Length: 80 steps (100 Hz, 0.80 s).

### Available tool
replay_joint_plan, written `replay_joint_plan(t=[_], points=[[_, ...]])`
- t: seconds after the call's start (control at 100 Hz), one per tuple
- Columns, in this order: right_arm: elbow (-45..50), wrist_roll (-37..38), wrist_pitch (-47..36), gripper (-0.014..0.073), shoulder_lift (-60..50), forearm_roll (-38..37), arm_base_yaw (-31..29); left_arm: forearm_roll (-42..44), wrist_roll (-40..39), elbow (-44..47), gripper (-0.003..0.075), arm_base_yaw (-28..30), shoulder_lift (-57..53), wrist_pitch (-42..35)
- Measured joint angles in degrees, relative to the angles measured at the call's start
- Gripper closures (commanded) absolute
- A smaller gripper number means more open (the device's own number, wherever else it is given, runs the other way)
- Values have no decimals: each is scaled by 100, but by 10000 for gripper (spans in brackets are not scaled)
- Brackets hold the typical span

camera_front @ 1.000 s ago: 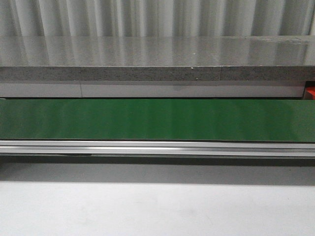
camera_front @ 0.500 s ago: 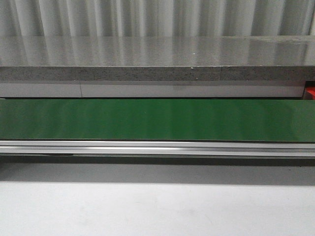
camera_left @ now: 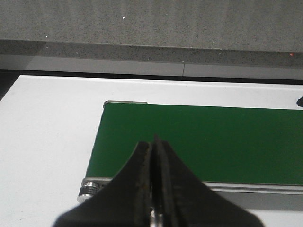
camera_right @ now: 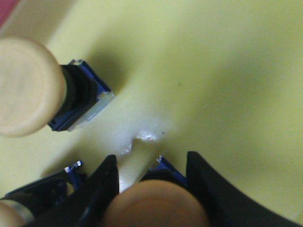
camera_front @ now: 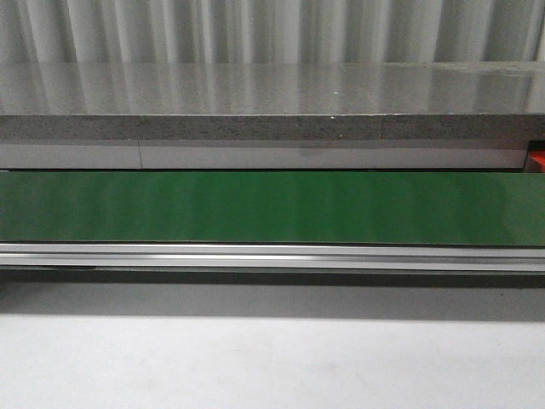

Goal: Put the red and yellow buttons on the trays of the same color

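In the right wrist view my right gripper (camera_right: pixel 151 165) hangs just above the floor of the yellow tray (camera_right: pixel 227 71). Its fingers stand on either side of a yellow button (camera_right: pixel 156 203) with a blue-black body, shut on it. A second yellow button (camera_right: pixel 28 87) stands upright on the tray beside it, and part of a third (camera_right: pixel 42 194) shows by the fingers. A sliver of red (camera_right: pixel 7 12) shows past the tray's corner. My left gripper (camera_left: pixel 155 142) is shut and empty over the near edge of the green conveyor belt (camera_left: pixel 203 142). No red button shows.
The front view holds the green belt (camera_front: pixel 272 207), its aluminium rail (camera_front: pixel 272 256), a grey stone ledge (camera_front: pixel 272 102) behind and white table in front. A red object (camera_front: pixel 537 160) peeks in at the right edge. The belt's end roller (camera_left: pixel 87 190) lies near my left gripper.
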Motion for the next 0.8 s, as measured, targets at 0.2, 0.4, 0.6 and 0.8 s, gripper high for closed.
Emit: replay_joint_plan(t=[0.2,0.4,0.6,0.8], points=[[12,0,0,443,42,0,0,0,0,0,741,0,0,0],[12,0,0,206,42,0,0,0,0,0,741,0,0,0],[12,0,175,39,42,-14,0,0,0,0,741,0,0,0],[12,0,289,36,-258,-14,0,0,0,0,741,0,0,0]])
